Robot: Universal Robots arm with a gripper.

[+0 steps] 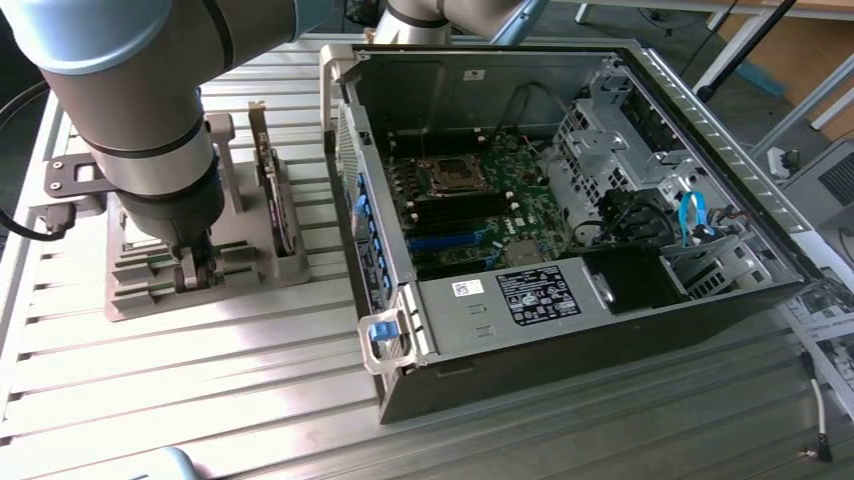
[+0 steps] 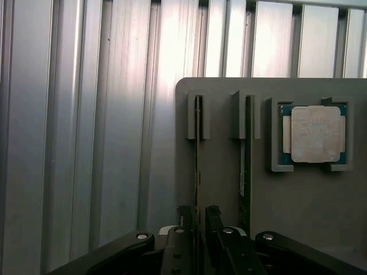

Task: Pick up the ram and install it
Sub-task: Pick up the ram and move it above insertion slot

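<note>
The gripper is low over the gray holder, which sits near the edge of the bench on the exterior view's left. Its fingers are slightly apart, one on each side of the ram. The ram stands on edge in the slot nearest the holder's edge.

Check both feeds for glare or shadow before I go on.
Wrist view: strong glare streaks the ribbed aluminium table, while the grey slotted holder sits dim, so the thin green ram stick at the black claw reads as a dark edge. Exterior view: sheen on the table below the open dark metal computer case; its interior is shadowed.
</note>
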